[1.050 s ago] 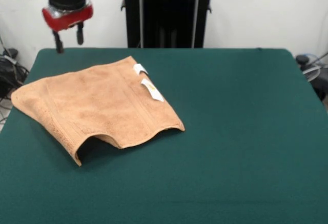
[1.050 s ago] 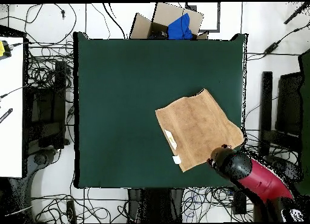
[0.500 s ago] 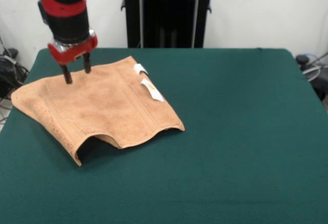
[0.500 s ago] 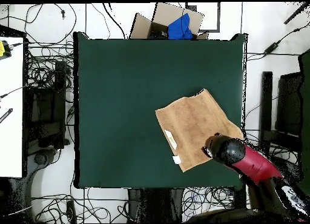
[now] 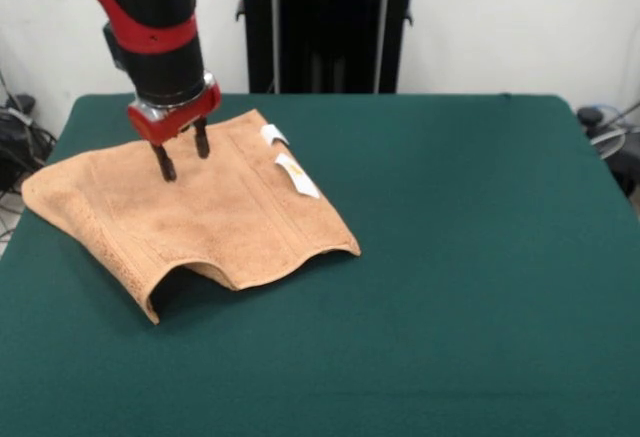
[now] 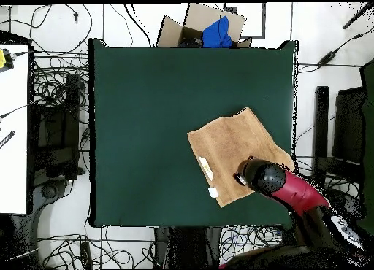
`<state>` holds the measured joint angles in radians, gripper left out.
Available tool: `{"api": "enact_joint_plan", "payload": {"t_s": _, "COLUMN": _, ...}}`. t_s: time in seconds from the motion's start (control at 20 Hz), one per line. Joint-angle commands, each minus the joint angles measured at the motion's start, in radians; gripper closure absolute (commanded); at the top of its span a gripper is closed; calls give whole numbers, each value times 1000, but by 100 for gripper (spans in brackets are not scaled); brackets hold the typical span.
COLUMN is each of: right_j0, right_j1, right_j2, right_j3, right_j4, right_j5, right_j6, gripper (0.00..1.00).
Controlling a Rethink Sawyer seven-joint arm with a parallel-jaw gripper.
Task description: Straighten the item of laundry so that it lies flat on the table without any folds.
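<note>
Since half a second ago my gripper (image 5: 183, 158) has slid inward over the towel (image 5: 190, 212); from the front its jaws hang wide open, holding nothing, just above the cloth's far part, with the raised fold at the near edge lying toward the camera from them. From overhead, the towel (image 6: 234, 152) lies toward the worktop's (image 6: 146, 121) right edge, its tagged edge facing the middle.
</note>
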<state>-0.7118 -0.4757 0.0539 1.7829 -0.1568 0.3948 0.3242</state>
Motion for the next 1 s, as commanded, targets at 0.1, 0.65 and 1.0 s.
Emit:
{"api": "enact_joint_plan", "payload": {"t_s": 0.1, "right_j0": 13, "right_j1": -33, "right_j2": 92, "right_j3": 33, "right_j4": -21, "right_j5": 56, "right_j6": 160, "gripper": 0}}
{"api": "enact_joint_plan", "payload": {"t_s": 0.65, "right_j0": 24, "right_j1": -51, "right_j2": 86, "right_j3": 17, "right_j4": 0, "right_j5": 72, "right_j6": 183, "gripper": 0}}
{"api": "enact_joint_plan", "payload": {"t_s": 1.0, "right_j0": 41, "right_j1": -69, "right_j2": 102, "right_j3": 32, "right_j4": -13, "right_j5": 37, "right_j6": 179, "gripper": 0}}
